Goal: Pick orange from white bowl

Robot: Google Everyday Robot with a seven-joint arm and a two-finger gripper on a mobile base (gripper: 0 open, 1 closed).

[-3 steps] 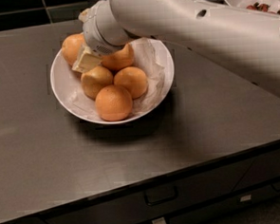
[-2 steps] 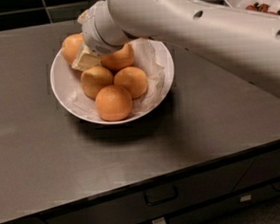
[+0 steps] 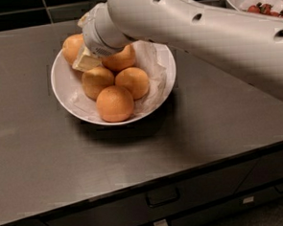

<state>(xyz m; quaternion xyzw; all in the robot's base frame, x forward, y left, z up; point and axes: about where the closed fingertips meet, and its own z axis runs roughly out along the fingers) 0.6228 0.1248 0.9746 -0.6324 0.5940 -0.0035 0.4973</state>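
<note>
The hand sat low in the white bowl's far-left side among the oranges. It was part open; whether it held one, I couldn't tell. A nudge there could have rolled a neighbour over the rim.

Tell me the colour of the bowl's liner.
White, crumpled liner, clearest in camera view; gripper sits over the white bowl's rear oranges.

The arm overhangs the white bowl at back, jaws among its oranges; front open.
</note>
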